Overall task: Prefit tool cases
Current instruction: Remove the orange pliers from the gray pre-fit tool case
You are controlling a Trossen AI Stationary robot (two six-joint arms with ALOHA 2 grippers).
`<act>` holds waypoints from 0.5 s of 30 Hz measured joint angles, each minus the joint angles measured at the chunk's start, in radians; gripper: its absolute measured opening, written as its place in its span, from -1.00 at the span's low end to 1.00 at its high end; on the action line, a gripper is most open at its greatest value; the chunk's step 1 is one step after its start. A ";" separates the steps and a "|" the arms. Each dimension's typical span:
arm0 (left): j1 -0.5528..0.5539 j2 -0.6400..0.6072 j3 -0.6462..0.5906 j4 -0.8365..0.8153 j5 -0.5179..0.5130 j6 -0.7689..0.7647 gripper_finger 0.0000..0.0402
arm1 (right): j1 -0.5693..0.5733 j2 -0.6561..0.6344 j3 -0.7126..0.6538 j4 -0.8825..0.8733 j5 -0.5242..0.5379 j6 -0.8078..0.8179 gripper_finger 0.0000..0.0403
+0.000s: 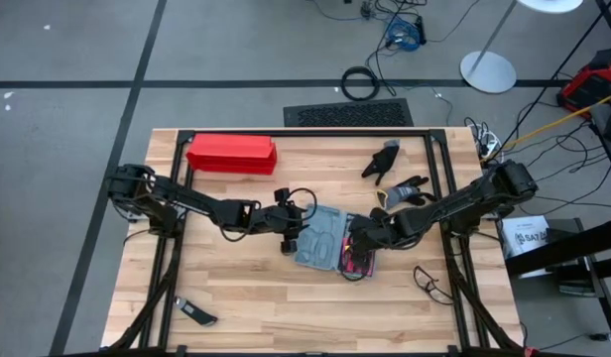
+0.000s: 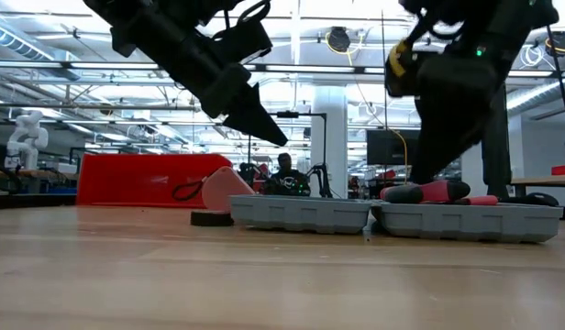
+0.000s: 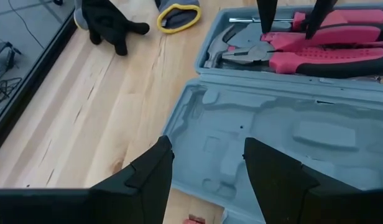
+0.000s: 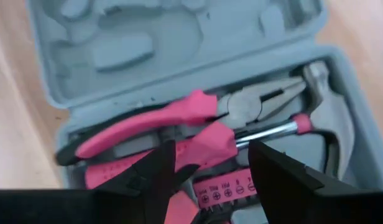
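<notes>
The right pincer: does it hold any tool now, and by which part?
Nothing is held. The right pincer stands open above the pink pliers in the open tool case.

The open tool case (image 1: 330, 245) is lying mid-table, with both arms crowding in over it from either side. Gloves (image 1: 395, 174) and a red box (image 1: 231, 154) are occupying the far side; the near boards are offering free passage.

A light wooden table (image 1: 246, 288) carries everything. An open blue-grey tool case (image 1: 330, 243) lies flat at its middle. A long red box (image 1: 231, 154) sits far left, black gloves (image 1: 395, 174) far right, eyeglasses (image 1: 431, 283) near right, a small dark tool (image 1: 194, 313) near left.
</notes>
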 joint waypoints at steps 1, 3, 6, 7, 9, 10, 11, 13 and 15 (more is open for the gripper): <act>0.000 0.000 0.000 0.002 0.000 0.000 0.01 | 0.000 0.014 0.001 0.012 -0.005 0.004 -0.02; 0.000 0.000 0.000 -0.001 0.000 0.000 0.01 | 0.000 0.040 0.003 0.024 -0.003 0.014 -0.02; 0.000 0.000 0.000 0.000 -0.001 0.000 0.01 | -0.003 0.076 0.004 0.038 -0.001 0.029 -0.04; 0.000 0.000 0.000 0.001 -0.001 0.000 0.01 | -0.005 0.085 0.005 0.042 0.002 0.029 -0.06; 0.000 0.000 0.000 0.000 -0.001 0.000 0.01 | -0.006 0.107 0.005 0.052 0.003 0.029 -0.13; 0.000 0.000 0.000 0.001 -0.001 -0.001 0.01 | -0.007 0.112 0.005 0.057 0.004 0.028 -0.19; 0.000 0.000 0.000 0.000 -0.001 -0.001 0.01 | -0.009 0.119 0.005 0.061 0.007 0.026 -0.27; 0.000 0.000 0.000 0.000 -0.001 -0.002 0.01 | -0.012 0.120 0.005 0.066 0.012 0.018 -0.48; 0.000 0.000 0.000 0.000 -0.002 -0.003 0.01 | -0.012 0.112 0.011 0.065 0.010 -0.003 -0.60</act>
